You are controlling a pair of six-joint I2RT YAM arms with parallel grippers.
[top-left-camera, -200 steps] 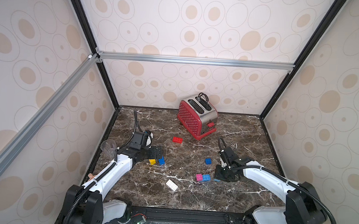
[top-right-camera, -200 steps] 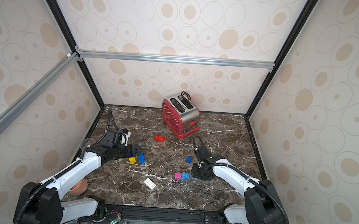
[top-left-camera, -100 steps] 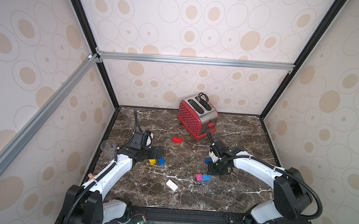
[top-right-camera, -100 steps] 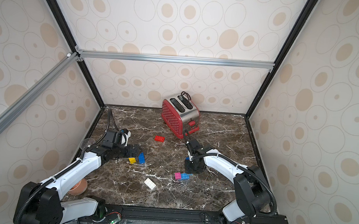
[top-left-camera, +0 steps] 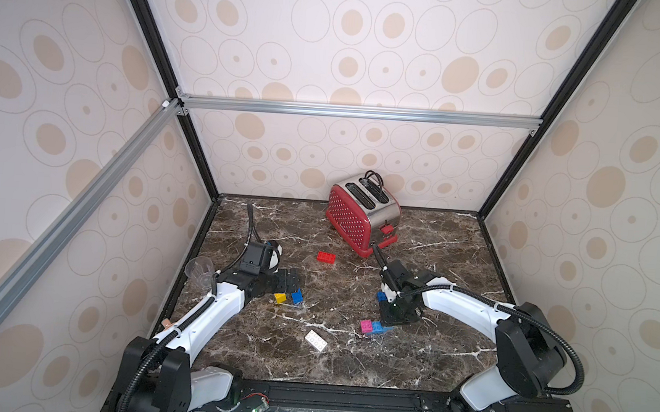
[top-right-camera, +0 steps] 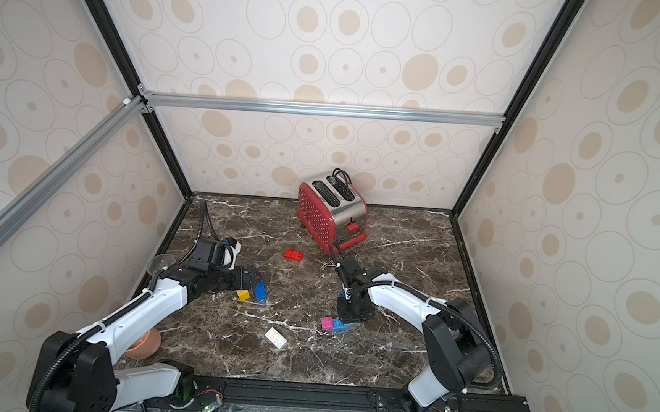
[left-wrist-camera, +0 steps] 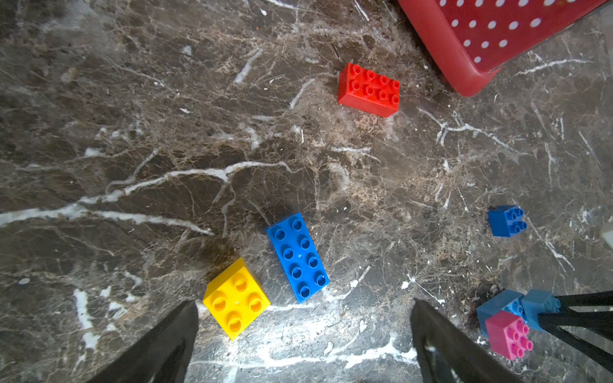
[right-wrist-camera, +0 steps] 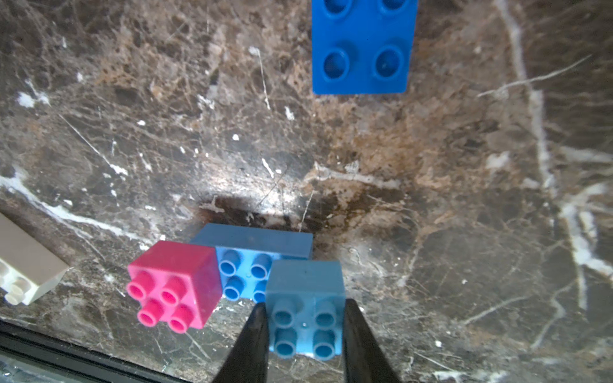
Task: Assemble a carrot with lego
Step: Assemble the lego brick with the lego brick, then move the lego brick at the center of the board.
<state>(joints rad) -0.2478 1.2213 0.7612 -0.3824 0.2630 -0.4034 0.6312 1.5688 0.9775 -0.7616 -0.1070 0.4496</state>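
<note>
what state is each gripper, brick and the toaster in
left gripper, open
right gripper, shut on light blue brick
pink brick, stacked on blue base brick
yellow brick, loose, studs up
long blue brick, loose, studs up
red brick, loose, studs up
dark blue brick, loose
white brick, loose
toaster, upright

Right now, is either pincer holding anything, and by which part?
The right pincer grips the small light-blue brick by two opposite side walls; the left pincer is open, holding nothing.

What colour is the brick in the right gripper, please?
The brick is light blue; the right wrist view shows it best.
</note>
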